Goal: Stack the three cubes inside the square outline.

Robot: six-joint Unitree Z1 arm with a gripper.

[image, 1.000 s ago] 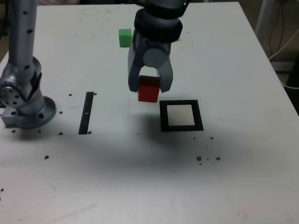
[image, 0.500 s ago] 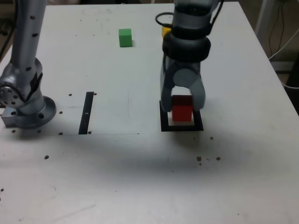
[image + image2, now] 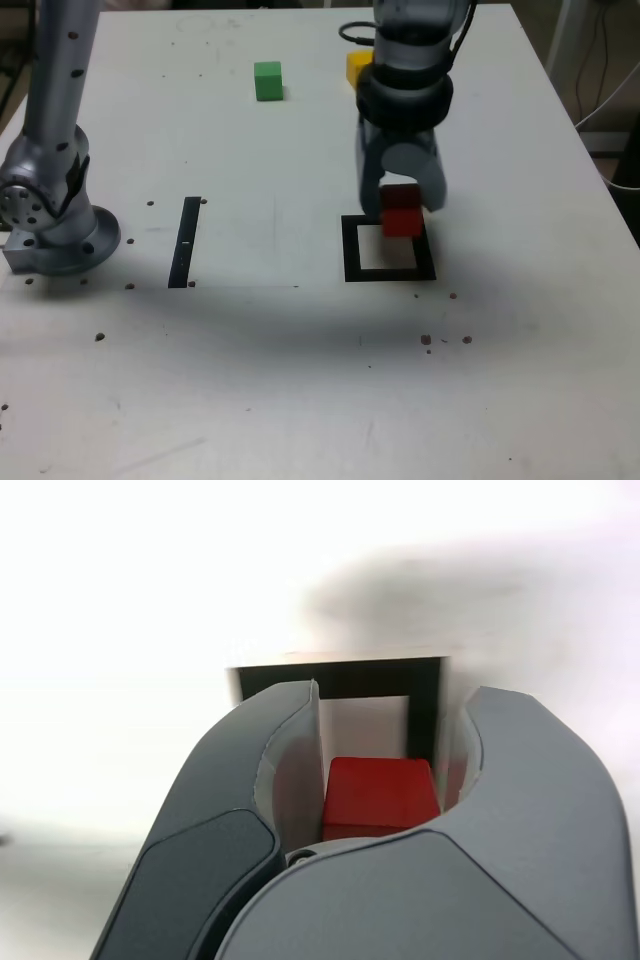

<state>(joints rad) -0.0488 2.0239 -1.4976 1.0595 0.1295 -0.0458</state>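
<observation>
Carried across from just left of the square outline, the red cube [image 3: 402, 214] now hangs clamped in the gripper [image 3: 403, 205] over the square outline's [image 3: 351, 249] far right corner, unplaced; green cube [image 3: 267, 80] and yellow cube [image 3: 358, 68] wait far back.

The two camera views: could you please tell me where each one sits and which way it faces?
Exterior view: off the arm, looking down across the white table; shows the arm's base and the gripper.
Wrist view: on the wrist, looking along the jaws to the table; shows both fingers.
Shared: the red cube and the square outline.
</observation>
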